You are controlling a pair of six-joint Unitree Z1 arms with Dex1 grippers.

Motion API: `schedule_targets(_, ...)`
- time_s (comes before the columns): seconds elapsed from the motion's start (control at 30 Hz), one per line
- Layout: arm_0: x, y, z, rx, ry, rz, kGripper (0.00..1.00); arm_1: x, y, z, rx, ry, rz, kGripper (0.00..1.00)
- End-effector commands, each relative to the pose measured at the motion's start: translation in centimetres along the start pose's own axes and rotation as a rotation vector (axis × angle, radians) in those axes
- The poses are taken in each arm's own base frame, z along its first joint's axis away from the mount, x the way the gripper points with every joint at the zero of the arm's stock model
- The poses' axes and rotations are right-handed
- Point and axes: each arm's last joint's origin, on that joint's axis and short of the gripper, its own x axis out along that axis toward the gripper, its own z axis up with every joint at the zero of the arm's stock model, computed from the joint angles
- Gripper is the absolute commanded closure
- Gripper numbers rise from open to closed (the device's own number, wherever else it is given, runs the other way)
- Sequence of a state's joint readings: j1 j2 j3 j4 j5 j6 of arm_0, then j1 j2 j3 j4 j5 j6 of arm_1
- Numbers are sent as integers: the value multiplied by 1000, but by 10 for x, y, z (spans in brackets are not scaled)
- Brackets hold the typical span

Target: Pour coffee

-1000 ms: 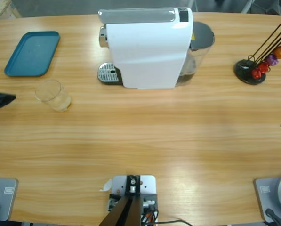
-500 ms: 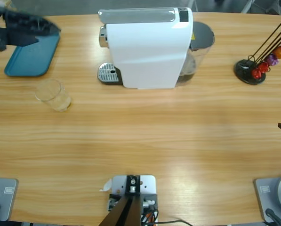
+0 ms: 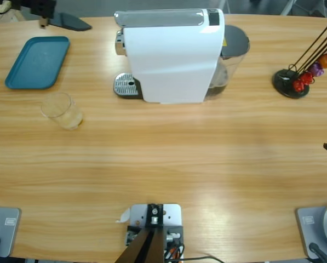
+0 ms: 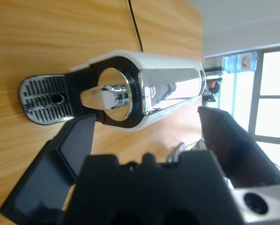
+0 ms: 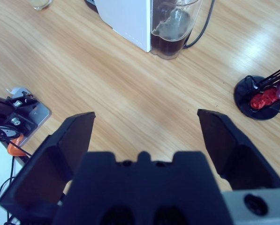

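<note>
Glass: near-left of coffee machine, empty.
Left fingers: spread wide, empty, far-left, nearer the glass.
Right fingers: spread wide, empty.

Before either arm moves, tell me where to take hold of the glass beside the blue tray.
Grip the glass around its side wall, about mid-height, coming in level from its open left or near side. It appears to stand upright with a round clear wall, so jaws can close across it; the tray sits just behind it. Both grippers are open and empty, the left gripper nearer.
</note>
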State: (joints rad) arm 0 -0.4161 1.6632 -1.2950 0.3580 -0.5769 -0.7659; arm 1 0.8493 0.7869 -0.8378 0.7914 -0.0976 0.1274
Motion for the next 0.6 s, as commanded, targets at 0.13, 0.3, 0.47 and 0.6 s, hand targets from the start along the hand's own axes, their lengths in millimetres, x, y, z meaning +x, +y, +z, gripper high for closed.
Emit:
schedule_targets(0.13, 30, 16, 14, -33, 50, 8, 27, 3, -1, -6, 7, 9, -16, 0)
schedule_targets(0.3, 33, 13, 19, -24, 54, -12, 170, 3, -1, -6, 7, 8, -15, 0)
schedule_targets(0.47, 35, 15, 18, -31, 67, -15, 196, 3, -1, -6, 7, 8, -15, 0)
schedule_targets(0.6, 40, 18, 14, -36, 98, -23, 197, 3, -1, -6, 7, 8, -15, 0)
